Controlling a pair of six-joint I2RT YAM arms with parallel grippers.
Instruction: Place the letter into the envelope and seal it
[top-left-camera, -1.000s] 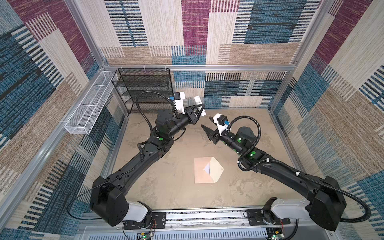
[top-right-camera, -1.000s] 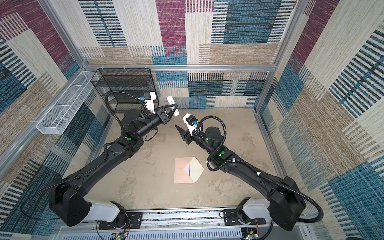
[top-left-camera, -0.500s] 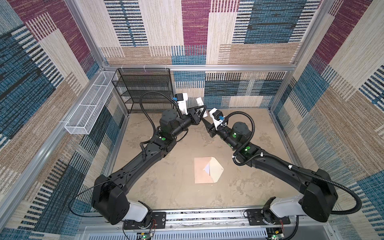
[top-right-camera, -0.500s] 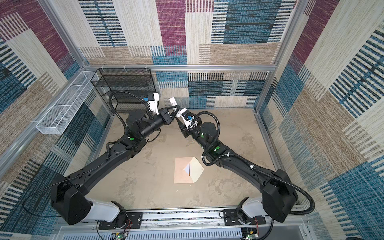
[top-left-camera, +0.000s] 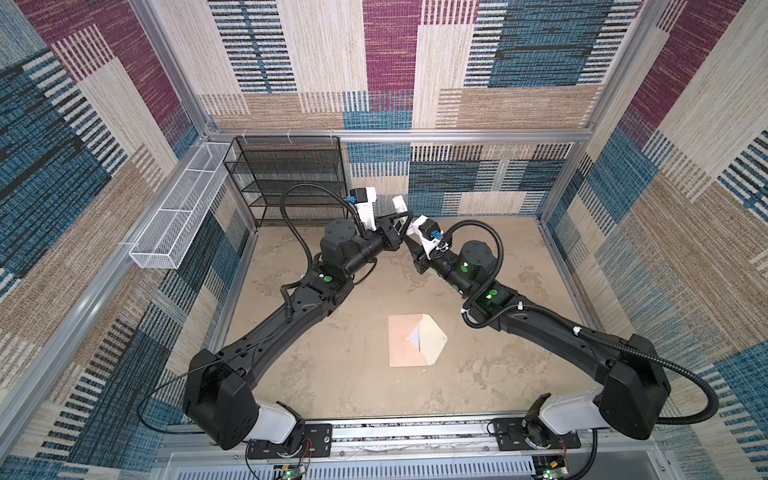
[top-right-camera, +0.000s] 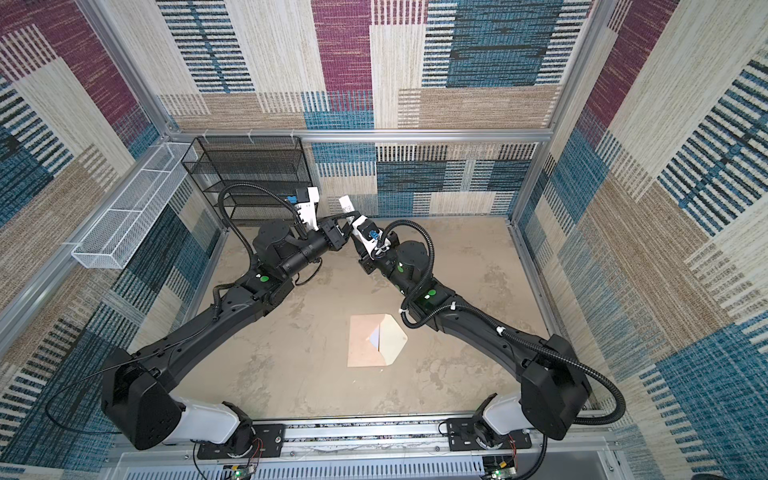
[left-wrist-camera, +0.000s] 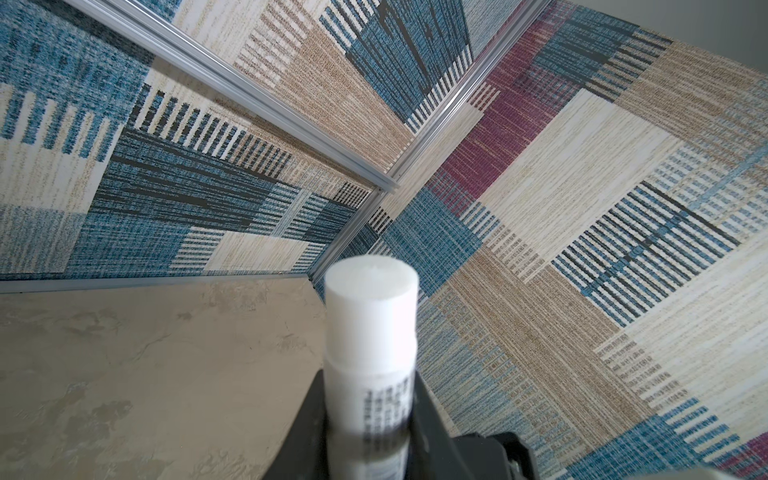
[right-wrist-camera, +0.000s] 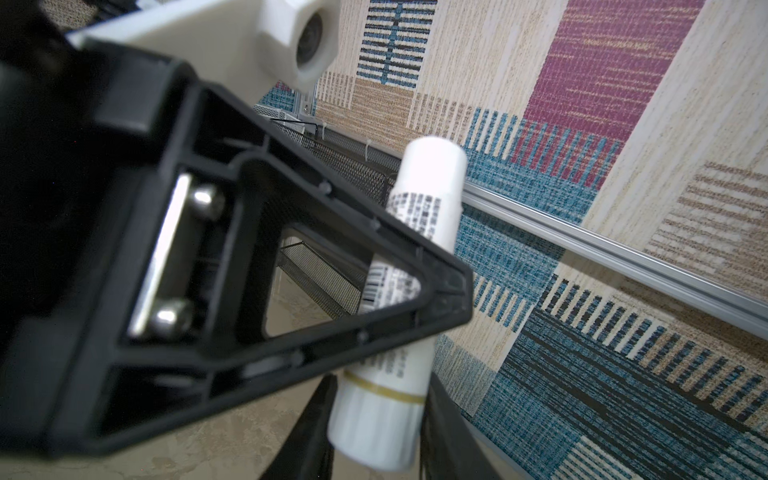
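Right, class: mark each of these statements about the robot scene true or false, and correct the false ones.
1. The left gripper grips a white tube. True.
2. The envelope is sealed. False: its flap lies open on the table.
3. The white tube lies on the table. False: it is held up in the air.
4. The tube's ribbed end sits between the jaws of the right gripper. True.
5. A gripper touches the envelope. False: both are raised, far from it.

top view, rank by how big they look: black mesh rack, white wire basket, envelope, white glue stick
1. black mesh rack
2. white wire basket, mounted higher, so nearer the camera
3. envelope
4. white glue stick
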